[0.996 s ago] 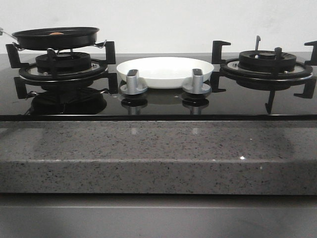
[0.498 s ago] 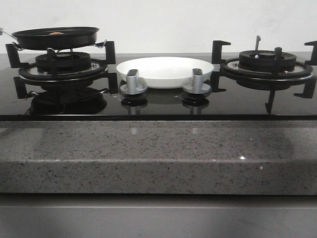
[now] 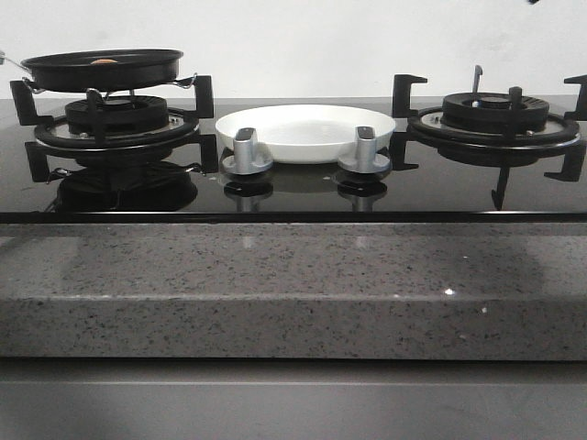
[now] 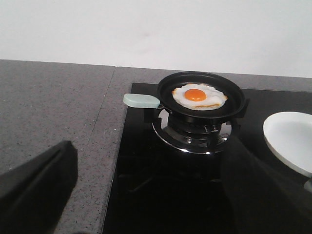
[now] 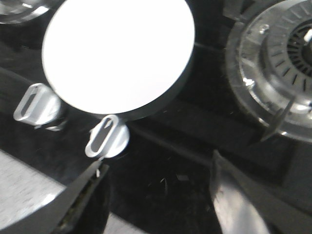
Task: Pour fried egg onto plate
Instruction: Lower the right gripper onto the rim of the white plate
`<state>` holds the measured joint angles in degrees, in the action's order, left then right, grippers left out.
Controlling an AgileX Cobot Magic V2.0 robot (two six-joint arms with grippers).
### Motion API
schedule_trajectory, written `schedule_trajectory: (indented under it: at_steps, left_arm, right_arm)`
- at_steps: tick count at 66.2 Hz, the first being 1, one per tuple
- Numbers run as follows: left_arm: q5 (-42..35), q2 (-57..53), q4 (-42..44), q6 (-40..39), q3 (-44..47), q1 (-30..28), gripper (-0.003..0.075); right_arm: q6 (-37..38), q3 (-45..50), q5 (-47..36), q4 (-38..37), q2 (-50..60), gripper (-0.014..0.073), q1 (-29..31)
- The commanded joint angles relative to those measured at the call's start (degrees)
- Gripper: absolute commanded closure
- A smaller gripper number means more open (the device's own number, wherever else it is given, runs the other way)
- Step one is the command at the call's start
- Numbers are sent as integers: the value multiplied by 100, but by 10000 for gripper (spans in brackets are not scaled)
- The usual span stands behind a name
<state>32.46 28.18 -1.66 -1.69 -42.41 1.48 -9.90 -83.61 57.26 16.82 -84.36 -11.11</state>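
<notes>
Black and shallow, the frying pan [image 4: 201, 95] sits on the left burner [image 3: 117, 121] with the fried egg [image 4: 199, 96] lying flat inside it, yolk up. The white plate [image 3: 304, 131] rests on the glossy cooktop [image 3: 293, 192] between the two burners, just behind the two silver knobs [image 3: 247, 154]. The left hand [image 4: 146, 195] hangs spread, well short of the pan's pale handle [image 4: 141, 100]. The right hand [image 5: 156, 204] hovers spread in front of the plate [image 5: 118, 53], holding nothing. Speckled grey counter [image 3: 293, 284] runs along the front.

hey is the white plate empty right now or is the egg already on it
Empty. The plate shows only bare white surface, and the fried egg lies in the black pan on the burner.
</notes>
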Motion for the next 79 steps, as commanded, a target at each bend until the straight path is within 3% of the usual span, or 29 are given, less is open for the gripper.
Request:
schedule_trajectory:
  at_steps: [1, 19, 31, 41, 79]
  left_arm:
    - [-421, 61, -37, -6, -194, -6, 124]
    - [-421, 61, -37, -6, -194, -6, 124]
    - [-421, 61, -37, -6, -194, -6, 124]
    - [-421, 61, -37, -6, -194, -6, 124]
    - [-421, 61, -37, -6, -194, -6, 124]
  right_arm:
    - [221, -593, 23, -172, -205, 130, -52]
    - [532, -1946, 874, -211, -1501, 134, -52]
    - [561, -2815, 1384, -205, -2238, 243, -52]
    - [561, -3375, 1643, -200, -2715, 272, -52]
    - [565, -3968, 1963, 416, -3701, 272, -52]
